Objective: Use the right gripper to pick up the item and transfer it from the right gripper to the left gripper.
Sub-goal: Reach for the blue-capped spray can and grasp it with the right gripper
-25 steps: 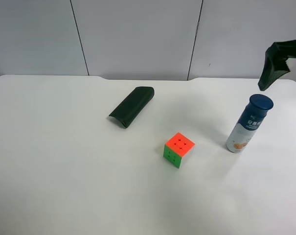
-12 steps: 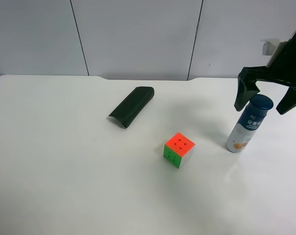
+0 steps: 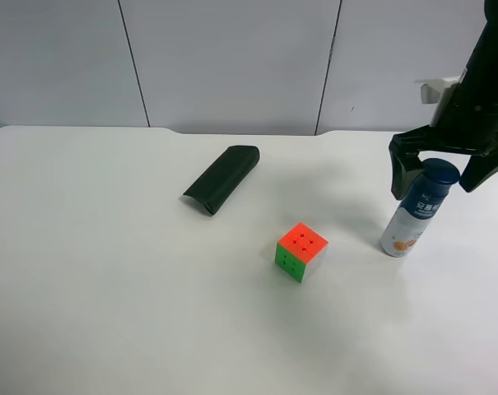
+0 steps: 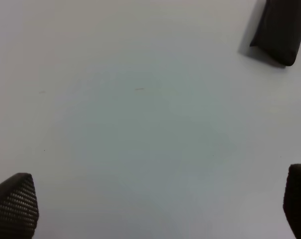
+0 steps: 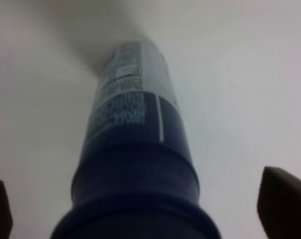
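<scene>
The item, a small bottle with a white body, blue label and dark blue cap, stands upright at the right of the white table. The right gripper is open, its two black fingers astride the bottle's cap, one on each side, apart from it. In the right wrist view the bottle fills the middle, and a fingertip shows at each lower corner. The left gripper is open over bare table and holds nothing; its arm is out of the exterior high view.
An orange-green puzzle cube sits left of the bottle. A dark green flat pouch lies further left and back, and also shows in the left wrist view. Grey wall panels stand behind the table.
The right gripper has come in from the right edge and lowered, so its open fingers now straddle the bottle's cap. The bottle, cube and pouch have not moved.
</scene>
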`<move>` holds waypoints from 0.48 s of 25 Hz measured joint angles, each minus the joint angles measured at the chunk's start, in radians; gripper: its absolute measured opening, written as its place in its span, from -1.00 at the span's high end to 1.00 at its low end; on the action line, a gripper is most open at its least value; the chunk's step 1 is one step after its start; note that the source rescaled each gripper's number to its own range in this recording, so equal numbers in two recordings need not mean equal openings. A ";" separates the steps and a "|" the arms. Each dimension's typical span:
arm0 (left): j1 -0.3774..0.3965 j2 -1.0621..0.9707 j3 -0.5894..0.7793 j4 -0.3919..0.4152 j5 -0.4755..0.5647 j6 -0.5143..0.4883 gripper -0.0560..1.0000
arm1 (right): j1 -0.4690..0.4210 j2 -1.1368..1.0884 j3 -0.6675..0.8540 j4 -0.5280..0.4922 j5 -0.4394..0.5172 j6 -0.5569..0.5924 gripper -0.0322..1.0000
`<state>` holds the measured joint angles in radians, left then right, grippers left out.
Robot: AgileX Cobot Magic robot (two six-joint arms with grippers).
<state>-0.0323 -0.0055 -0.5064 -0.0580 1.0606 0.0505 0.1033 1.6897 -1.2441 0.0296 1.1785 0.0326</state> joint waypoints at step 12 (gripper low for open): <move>0.000 0.000 0.000 0.000 0.000 0.000 -1.00 | 0.000 0.037 0.000 -0.030 -0.001 0.016 -0.66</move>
<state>-0.0323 -0.0055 -0.5064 -0.0580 1.0606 0.0505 0.1037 1.7267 -1.2441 0.0000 1.1773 0.0487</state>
